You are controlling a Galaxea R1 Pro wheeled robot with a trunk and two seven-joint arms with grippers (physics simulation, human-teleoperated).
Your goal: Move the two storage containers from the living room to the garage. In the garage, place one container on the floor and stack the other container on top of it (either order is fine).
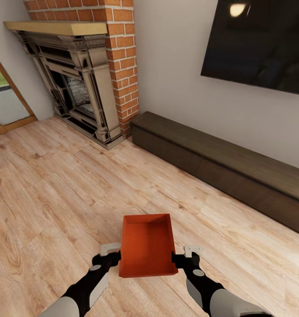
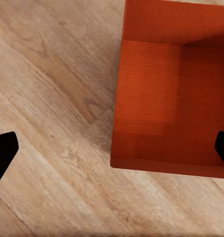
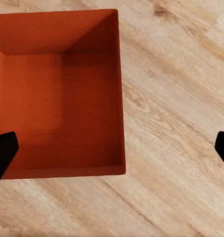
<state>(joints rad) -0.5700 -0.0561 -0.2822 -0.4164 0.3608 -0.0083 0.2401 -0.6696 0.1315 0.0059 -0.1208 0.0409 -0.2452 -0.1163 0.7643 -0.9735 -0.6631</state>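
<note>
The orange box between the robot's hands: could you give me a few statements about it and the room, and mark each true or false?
1. The storage container is empty. True.
2. It stands on dark grey concrete. False: under it are light wood planks.
3. The left gripper and the right gripper flank it, one at each long side. True.
4. A second orange bin sits stacked inside it. False: both wrist views show a bare bottom.
5. The fireplace is set in red brick. True.
6. The dark bench runs along the wall under the black TV. True.
</note>
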